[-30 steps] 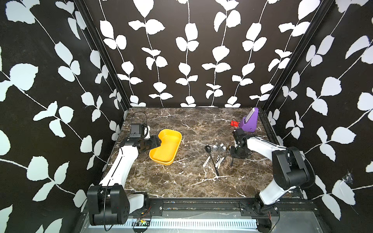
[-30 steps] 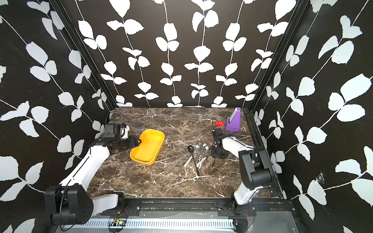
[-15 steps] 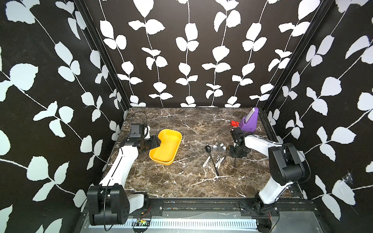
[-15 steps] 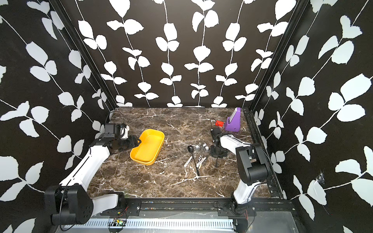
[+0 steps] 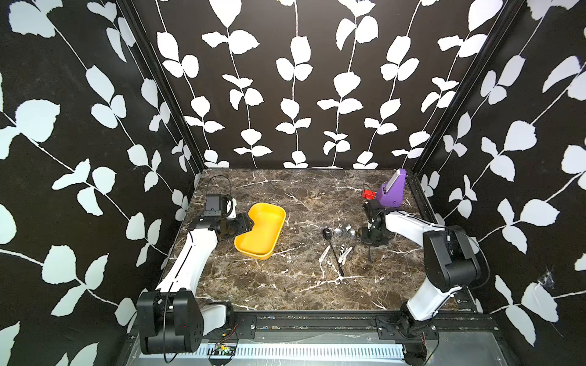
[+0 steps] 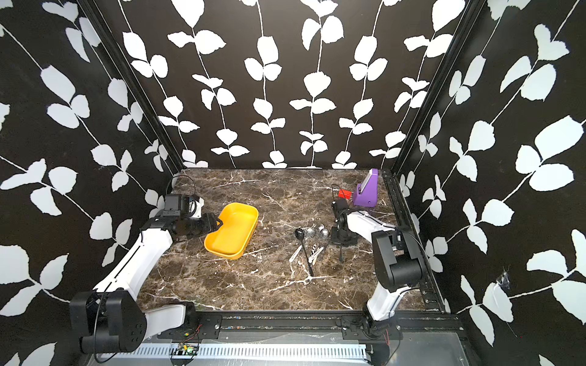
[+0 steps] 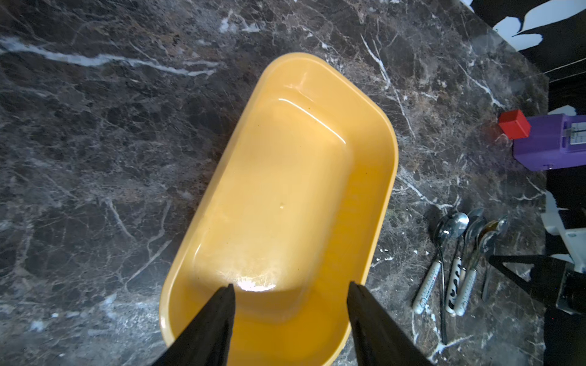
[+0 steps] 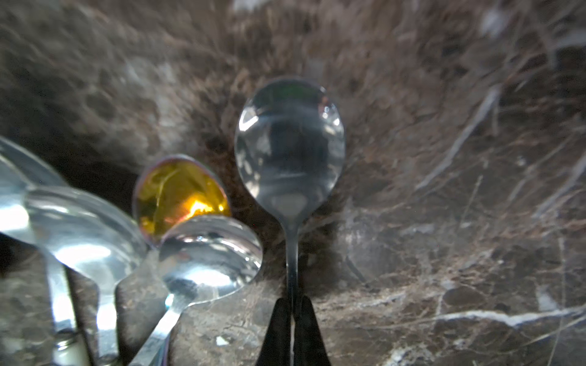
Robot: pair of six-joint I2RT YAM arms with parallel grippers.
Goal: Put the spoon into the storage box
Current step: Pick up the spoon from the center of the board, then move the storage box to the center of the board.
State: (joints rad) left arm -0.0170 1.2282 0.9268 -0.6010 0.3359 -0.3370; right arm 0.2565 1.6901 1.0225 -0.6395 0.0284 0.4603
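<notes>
We find the storage box (image 5: 261, 233) on the left half of the table (image 5: 285, 285), its length running roughly front to back, with the left gripper (image 7: 290, 286) at its left side. Right of centre we see a cluster of spoons (image 5: 338, 232) lying side by side, bowls toward the back and handles toward the front. The spoon (image 8: 290, 142) sits just beside them at the cluster's right edge, with the right gripper (image 8: 293, 304) on its neck. In the back right corner we see the stand (image 5: 391, 193), a small block (image 5: 368, 194) just beside its left side, both behind the right gripper.
</notes>
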